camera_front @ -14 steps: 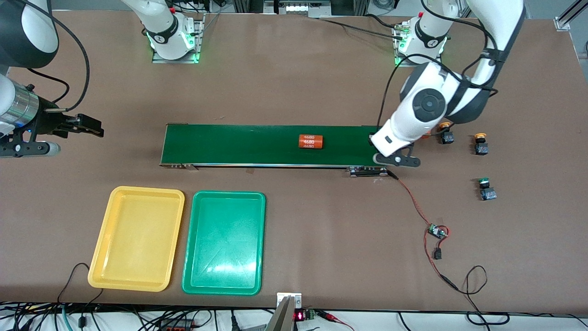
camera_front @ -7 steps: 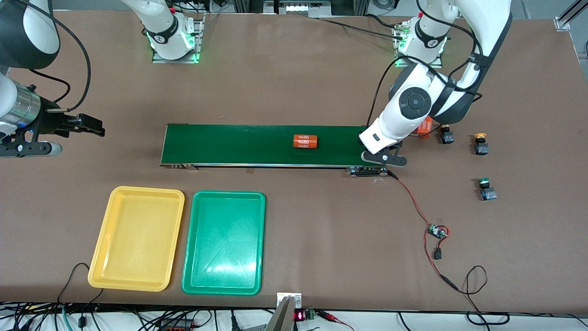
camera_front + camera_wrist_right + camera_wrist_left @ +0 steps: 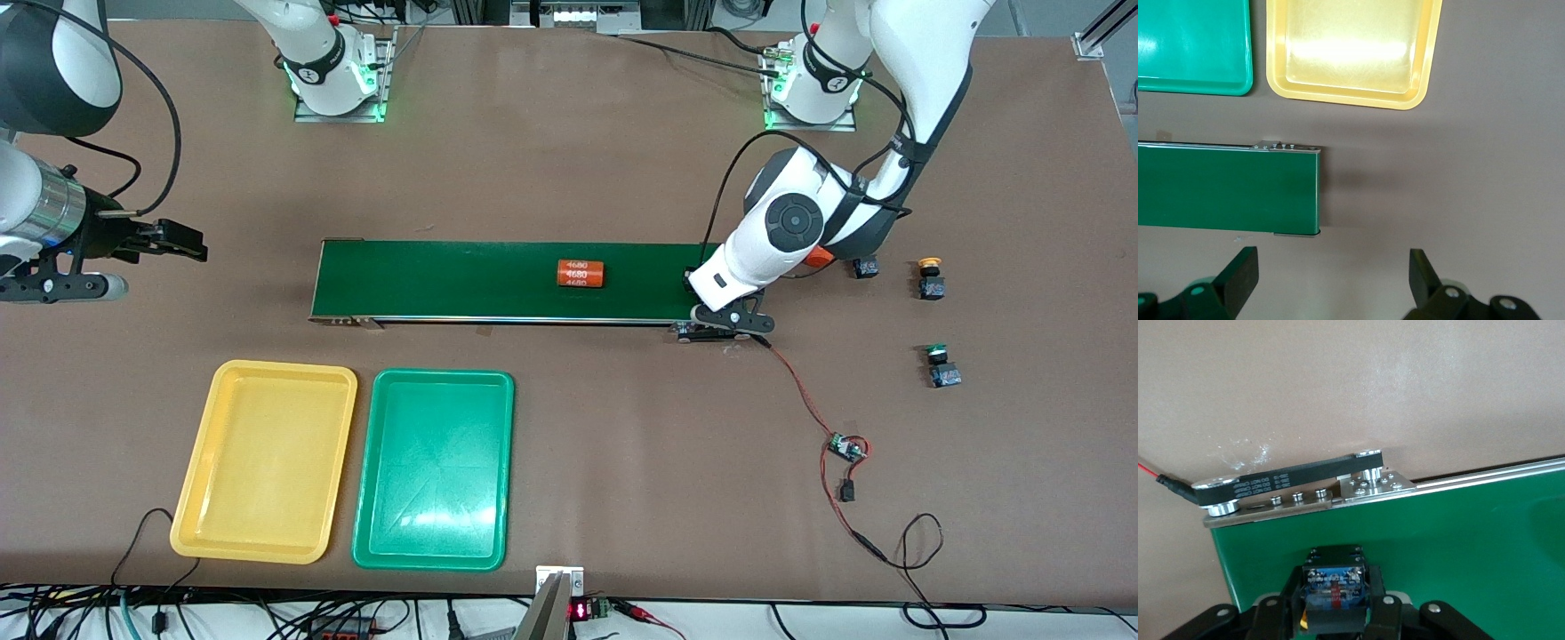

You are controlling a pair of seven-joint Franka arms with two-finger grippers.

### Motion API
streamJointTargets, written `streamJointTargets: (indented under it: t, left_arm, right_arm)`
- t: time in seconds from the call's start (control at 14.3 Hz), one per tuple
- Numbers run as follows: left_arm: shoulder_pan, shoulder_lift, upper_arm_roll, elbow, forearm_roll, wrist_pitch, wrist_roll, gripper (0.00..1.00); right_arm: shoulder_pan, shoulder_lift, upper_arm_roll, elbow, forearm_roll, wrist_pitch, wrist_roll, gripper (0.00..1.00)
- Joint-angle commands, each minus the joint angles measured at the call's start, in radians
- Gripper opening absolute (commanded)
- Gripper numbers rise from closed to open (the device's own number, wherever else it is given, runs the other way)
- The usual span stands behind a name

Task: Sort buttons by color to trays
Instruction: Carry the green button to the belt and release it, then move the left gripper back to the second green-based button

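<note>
Left hand (image 3: 1333, 613) grips button (image 3: 1333, 585) over belt (image 3: 462, 280); cylinder (image 3: 581, 274) reads "4680".

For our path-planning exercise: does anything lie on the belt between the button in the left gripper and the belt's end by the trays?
Yes. The left gripper holds the button over one end of the belt. An orange cylinder lies mid-belt, between it and the end beside the trays.
</note>
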Motion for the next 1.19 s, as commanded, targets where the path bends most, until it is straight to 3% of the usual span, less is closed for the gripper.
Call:
streamJointTargets:
  t: [0.0, 0.21, 0.42, 0.63, 1.12]
  left_arm:
    - [-0.004, -0.029, 0.001, 0.01, -0.017, -0.005, 0.014, 1.0]
    - [0.016, -0.116, 0.01, 0.012, -0.018, -0.019, 0.012, 1.0]
    - [0.128, -0.156, 0.032, 0.013, -0.018, -0.045, 0.009, 1.0]
    - [0.273, -0.141, 0.038, 0.009, -0.018, -0.047, 0.015, 1.0]
    - [0.499, -0.053, 0.041, 0.013, -0.003, -0.044, 0.088, 1.0]
  right_arm:
    - [-0.002, -0.027, 0.0, -0.023, 0.015, 0.0, 0.0, 1.0]
    - [-0.002, -0.027, 0.0, -0.023, 0.015, 0.0, 0.0, 1.0]
    - [-0.002, -0.027, 0.0, -0.021, 0.015, 0.0, 0.0, 1.0]
    - [-0.002, -0.027, 0.0, -0.021, 0.015, 0.0, 0.0, 1.0]
    - [-0.002, -0.027, 0.0, -0.017, 0.015, -0.007, 0.0, 1.0]
